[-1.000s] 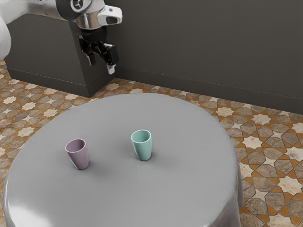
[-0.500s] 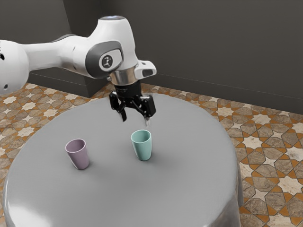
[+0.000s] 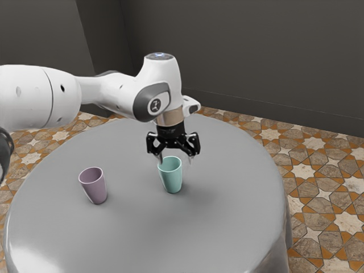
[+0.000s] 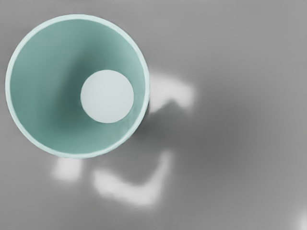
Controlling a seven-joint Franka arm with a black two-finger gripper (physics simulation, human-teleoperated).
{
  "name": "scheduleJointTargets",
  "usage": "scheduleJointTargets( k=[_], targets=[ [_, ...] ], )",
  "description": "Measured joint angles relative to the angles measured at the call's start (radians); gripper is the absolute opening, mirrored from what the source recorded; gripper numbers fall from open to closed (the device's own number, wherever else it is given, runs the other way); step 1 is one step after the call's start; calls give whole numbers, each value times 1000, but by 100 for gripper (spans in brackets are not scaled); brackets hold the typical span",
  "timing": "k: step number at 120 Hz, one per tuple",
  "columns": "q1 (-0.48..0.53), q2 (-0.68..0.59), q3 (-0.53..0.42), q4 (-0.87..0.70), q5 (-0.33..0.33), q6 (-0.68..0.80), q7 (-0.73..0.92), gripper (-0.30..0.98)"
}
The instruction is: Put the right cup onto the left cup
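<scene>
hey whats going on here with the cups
My open gripper is close by the rim of the teal cup, not holding it. The teal cup and the mauve cup both stand upright and apart on the gray table. The job is to put one cup onto the other, and they aren't stacked yet.

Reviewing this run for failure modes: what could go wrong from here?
1. Clipped rim: the open fingers look off-center over the green cup, one of them close to the rim. Going straight down could hit it.
2. Tipping: the cup tapers toward its base and stands free on the table, so a one-sided push might knock it over.
3. Poor seating: the purple cup looks about equally wide, so the green one may perch or wedge.
</scene>
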Motion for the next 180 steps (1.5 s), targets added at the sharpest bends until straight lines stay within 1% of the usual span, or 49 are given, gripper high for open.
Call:
scheduleJointTargets(
  k=[33,74,103,180],
  targets=[
    [43,71,-6,36,-43,12,-36,66],
    [60,166,-16,167,-60,2,-42,66],
    [80,210,-18,178,-90,-2,-37,66],
    [78,254,-17,233,-47,22,17,64]
  ],
)
